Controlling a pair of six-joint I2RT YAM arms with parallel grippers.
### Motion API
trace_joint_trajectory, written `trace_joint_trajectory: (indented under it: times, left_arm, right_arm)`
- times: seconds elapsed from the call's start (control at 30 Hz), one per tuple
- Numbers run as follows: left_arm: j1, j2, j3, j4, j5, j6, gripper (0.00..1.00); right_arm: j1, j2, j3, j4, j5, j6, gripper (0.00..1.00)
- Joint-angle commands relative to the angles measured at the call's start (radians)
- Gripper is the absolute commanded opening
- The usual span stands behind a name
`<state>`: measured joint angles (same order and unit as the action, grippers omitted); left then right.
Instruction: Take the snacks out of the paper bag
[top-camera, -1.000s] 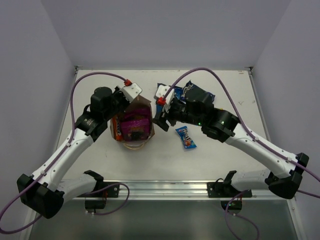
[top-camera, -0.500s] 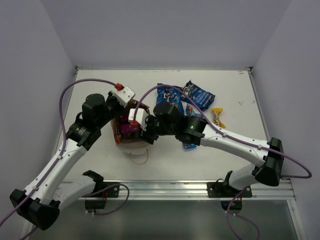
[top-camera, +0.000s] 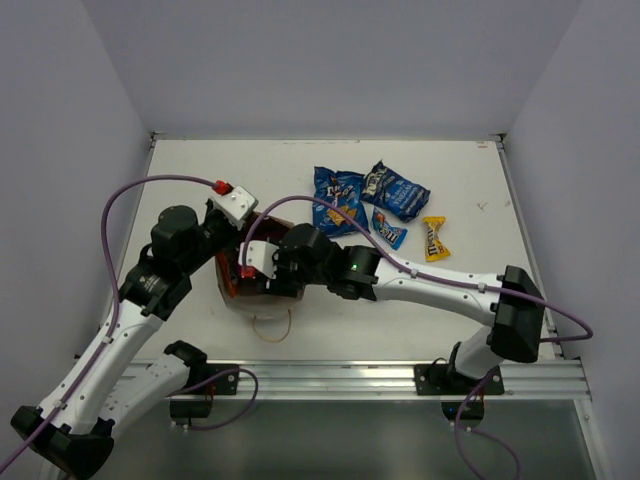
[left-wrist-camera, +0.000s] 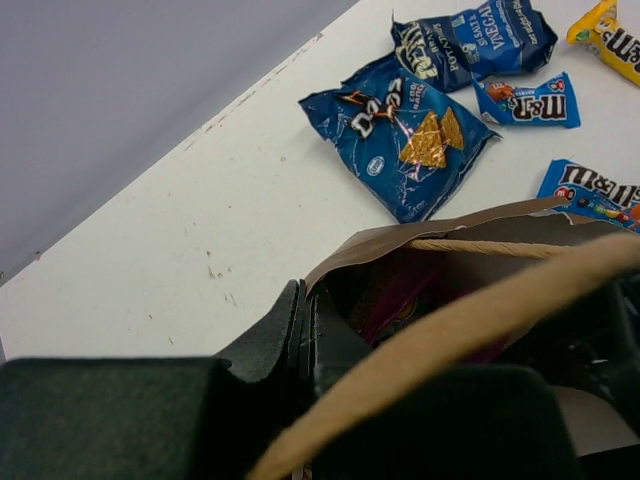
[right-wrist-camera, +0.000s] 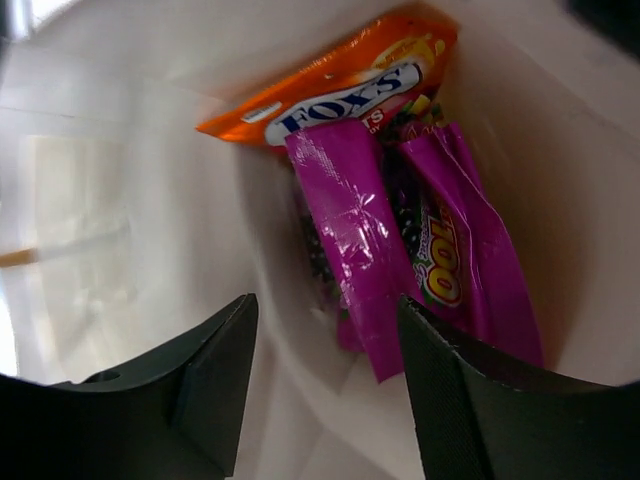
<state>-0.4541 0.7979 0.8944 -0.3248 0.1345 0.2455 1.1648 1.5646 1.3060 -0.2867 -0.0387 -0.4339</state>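
Midway through the unpacking: the brown paper bag stands at centre left of the overhead frame, with both arms at its mouth. The left gripper is clenched on the bag's rim at the lower middle of its wrist view, and appears to be holding the mouth wide. The right gripper reaches down inside, its fingers spread and grasping nothing. The tail of one magenta packet shows between them, and whether they touch it cannot be told.

At least four snacks lie on the table at the upper right of the overhead frame: a blue chip bag, a second blue chip bag, a small blue candy pack and a yellow candy pack. The left wrist view shows another blue candy pack at its right edge, just beside the bag.

Three packets show in the bag: an orange bag at the top of the right wrist view and two magenta ones below it, the second to the right. More than half the job looks done.
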Motion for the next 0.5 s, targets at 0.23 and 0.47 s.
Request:
trace_joint_trajectory:
  times: [0.23,0.47]
  left_arm:
    - [-0.001,-0.031,0.018,0.110,0.054,-0.069,0.00]
    - [0.000,-0.022,0.018,0.101,0.070,-0.074,0.00]
  right_arm:
    - [0.024,0.061,-0.042,0.156,0.103,-0.088,0.67]
    - [0.024,0.100,-0.106,0.279,0.183,-0.134,0.68]
